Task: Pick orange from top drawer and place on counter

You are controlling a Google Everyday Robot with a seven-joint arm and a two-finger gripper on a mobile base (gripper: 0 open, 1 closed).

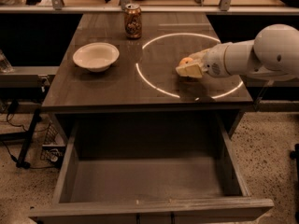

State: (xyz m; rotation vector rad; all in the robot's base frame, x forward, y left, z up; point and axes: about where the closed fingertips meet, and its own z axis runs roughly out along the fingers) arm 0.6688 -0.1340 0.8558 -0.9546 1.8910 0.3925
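Now, on the one camera: my hand (189,68) is out over the desk (117,85), reaching in from the right, inside the glowing white circle (138,71) and near its middle. It's opening around the orange (186,60), which peeks out at the top of my gripper. Whether the fruit touches the desk, I can't tell. Over on the left sits a cream bowl (96,56), and a soda can (133,21) stands near the far edge. Below the desk front, the top drawer (149,181) stands wide open, flat grey bottom showing.
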